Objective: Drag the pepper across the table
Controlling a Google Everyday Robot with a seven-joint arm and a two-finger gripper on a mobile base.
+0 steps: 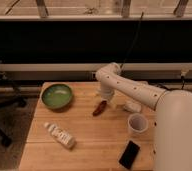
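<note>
Red pepper (100, 108) diagonal, pincer (106, 98) at upper end

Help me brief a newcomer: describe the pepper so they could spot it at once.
On the wooden table, look near the middle, close by the gripper. The pepper lies there, right of the green bowl: the only small, slim, dark red thing, unlike the white bottle or cup.
</note>
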